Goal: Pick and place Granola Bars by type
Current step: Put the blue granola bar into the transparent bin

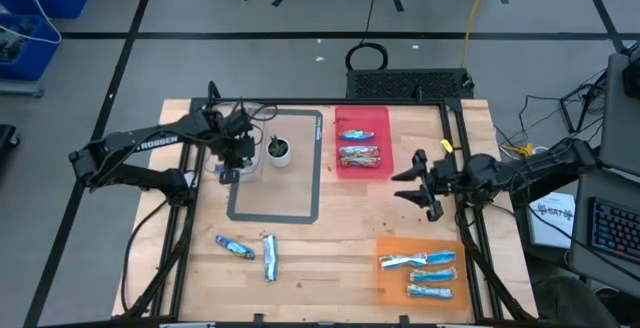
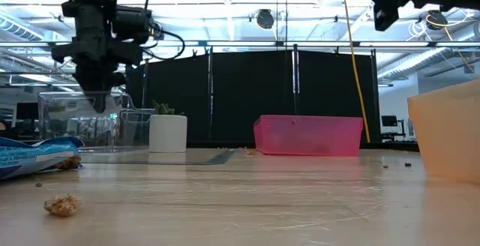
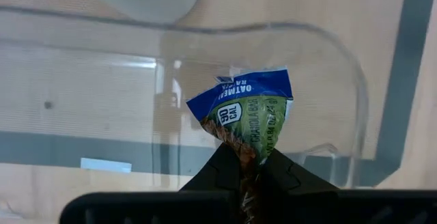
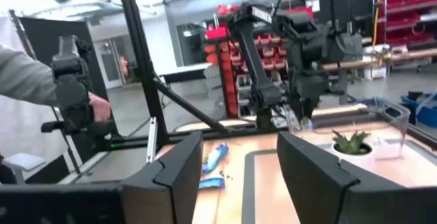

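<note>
Desk (image 1: 330,243): pale wood, matt, planked grain. Granola bars (image 1: 430,273) at its near edge: glossy crinkled foil, blue-silver. Pink bin (image 1: 362,118) beside the potted plant (image 1: 278,150): translucent smooth plastic. Clear container (image 3: 273,53) by the plant: transparent glossy plastic. Left claw (image 3: 249,173): matt black plastic.

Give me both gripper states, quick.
Left gripper: closed on a granola bar, above the clear bin.
Right gripper: open, empty, between the pink and orange trays.

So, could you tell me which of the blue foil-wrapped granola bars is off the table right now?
The blue oatmeal-labelled granola bar pinched in the left gripper above the clear plastic bin; all the others lie on the table or in trays.
</note>
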Motion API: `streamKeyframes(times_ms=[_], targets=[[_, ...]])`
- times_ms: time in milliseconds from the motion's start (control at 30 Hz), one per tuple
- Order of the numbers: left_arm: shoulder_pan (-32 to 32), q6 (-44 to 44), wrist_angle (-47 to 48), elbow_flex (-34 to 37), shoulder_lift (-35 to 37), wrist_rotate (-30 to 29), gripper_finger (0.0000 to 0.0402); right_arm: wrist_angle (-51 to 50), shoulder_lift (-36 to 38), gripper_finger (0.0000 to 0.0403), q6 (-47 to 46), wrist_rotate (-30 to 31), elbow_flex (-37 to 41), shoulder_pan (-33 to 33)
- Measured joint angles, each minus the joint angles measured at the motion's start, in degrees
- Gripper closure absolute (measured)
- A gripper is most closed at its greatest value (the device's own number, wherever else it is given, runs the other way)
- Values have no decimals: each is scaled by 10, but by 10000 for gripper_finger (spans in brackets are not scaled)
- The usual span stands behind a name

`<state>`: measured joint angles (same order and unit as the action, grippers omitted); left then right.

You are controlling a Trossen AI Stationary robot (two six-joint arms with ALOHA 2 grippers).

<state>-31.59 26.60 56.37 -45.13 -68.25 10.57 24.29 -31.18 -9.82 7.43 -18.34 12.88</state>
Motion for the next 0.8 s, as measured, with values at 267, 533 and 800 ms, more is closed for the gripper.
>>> streamKeyframes(times_ms=[267,533,800], targets=[[0,9,-17,17,0,16,382,110,22,220,4,0,87,0],[0,14,-23,17,0,16,382,163,24,220,-2,0,137,0],[0,12,-25,18,0,16,382,176,42,220,22,62,169,3]])
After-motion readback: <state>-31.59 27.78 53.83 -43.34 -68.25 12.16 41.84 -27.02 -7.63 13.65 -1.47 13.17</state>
